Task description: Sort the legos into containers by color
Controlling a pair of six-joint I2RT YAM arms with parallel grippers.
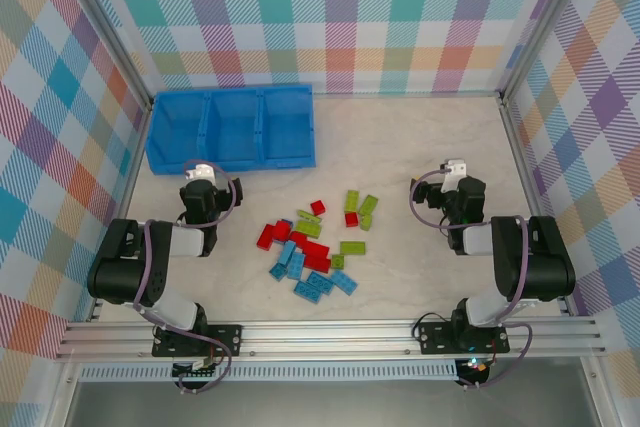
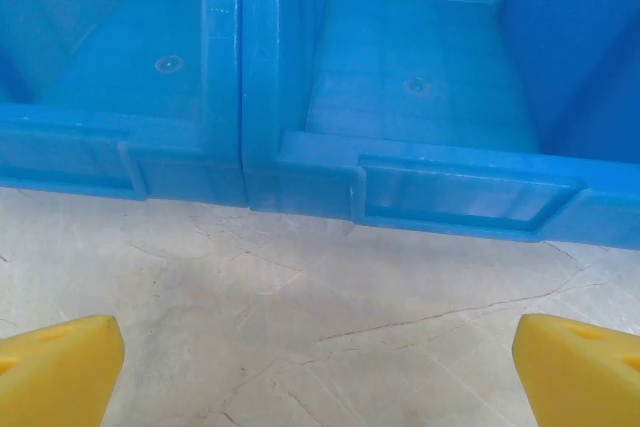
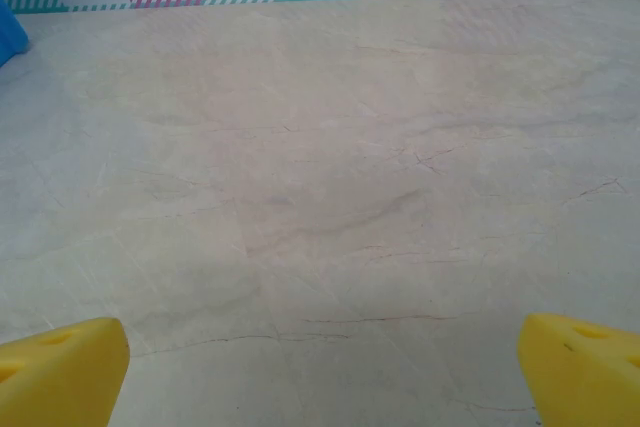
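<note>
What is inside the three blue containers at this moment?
No brick is seen inside the containers: the top view shows three bare blue floors. The legos all lie on the table. The near walls hide a thin strip of each floor.

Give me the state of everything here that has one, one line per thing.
Left gripper: open, empty, facing the bins.
Right gripper: open, empty, over bare table.
Bins: upright, all three empty.
Legos: unsorted, with red, green and blue mixed in a loose pile on the table between the arms.
</note>
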